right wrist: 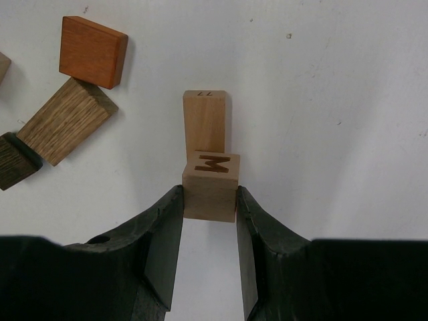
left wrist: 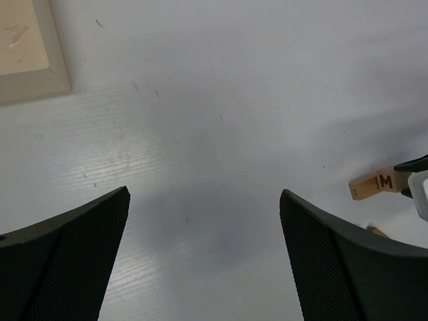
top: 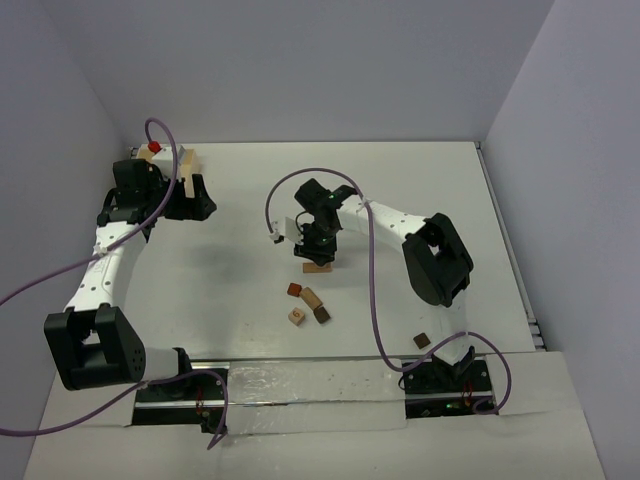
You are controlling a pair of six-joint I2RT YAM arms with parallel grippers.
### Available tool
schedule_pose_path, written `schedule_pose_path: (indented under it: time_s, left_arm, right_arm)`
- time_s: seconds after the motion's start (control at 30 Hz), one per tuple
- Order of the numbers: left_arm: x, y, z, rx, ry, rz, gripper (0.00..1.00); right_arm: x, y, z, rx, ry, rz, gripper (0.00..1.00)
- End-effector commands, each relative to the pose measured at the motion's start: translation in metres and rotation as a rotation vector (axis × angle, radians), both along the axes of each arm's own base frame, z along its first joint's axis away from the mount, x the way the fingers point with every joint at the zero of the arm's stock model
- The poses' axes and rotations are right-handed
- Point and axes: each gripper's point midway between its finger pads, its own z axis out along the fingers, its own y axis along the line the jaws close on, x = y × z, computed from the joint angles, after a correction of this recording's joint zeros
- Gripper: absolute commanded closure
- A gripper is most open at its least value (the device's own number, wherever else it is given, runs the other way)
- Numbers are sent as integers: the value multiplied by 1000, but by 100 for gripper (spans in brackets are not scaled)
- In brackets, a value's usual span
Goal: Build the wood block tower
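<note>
My right gripper (right wrist: 209, 200) is shut on a light tan cube marked M (right wrist: 210, 185). It holds the cube at the near end of a light tan bar (right wrist: 204, 124) that lies flat on the table; I cannot tell if they touch. In the top view the right gripper (top: 318, 245) sits mid-table just above that bar (top: 318, 267). The cube also shows at the right of the left wrist view (left wrist: 378, 184). My left gripper (left wrist: 204, 254) is open and empty over bare table, at the far left in the top view (top: 200, 205). No stacked tower shows.
Loose blocks lie near the bar: a reddish-brown one (right wrist: 92, 42), an oak-tan bar (right wrist: 65, 121) and a dark brown one (right wrist: 15, 160). A lettered tan cube (top: 297, 316) and a dark block (top: 422, 340) lie nearer the bases. A pale wooden box (left wrist: 27, 53) stands at the back left.
</note>
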Motion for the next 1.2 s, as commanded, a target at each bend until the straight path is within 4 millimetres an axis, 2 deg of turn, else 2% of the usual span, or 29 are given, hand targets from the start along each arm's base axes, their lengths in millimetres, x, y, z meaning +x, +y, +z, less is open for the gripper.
schedule_pose_path:
  time_s: [0.0, 0.67, 0.77, 1.03, 1.1, 1.17]
  left_arm:
    - [10, -1, 17, -2, -62, -8, 1]
    - [11, -2, 14, -4, -55, -8, 1]
    - [11, -2, 14, -4, -55, -8, 1]
    - [11, -2, 14, -5, -55, -9, 1]
    - [12, -2, 14, -5, -55, -9, 1]
    - [12, -2, 14, -5, -53, -8, 1]
  right_arm:
    - [4, 2, 9, 35, -20, -1, 81]
    - [1, 1, 8, 39, -11, -1, 77]
    - [0, 1, 7, 36, -11, -1, 72]
    - [0, 2, 9, 41, -14, 0, 47]
    - [0, 2, 9, 42, -15, 0, 45]
    - [0, 2, 10, 42, -15, -1, 34]
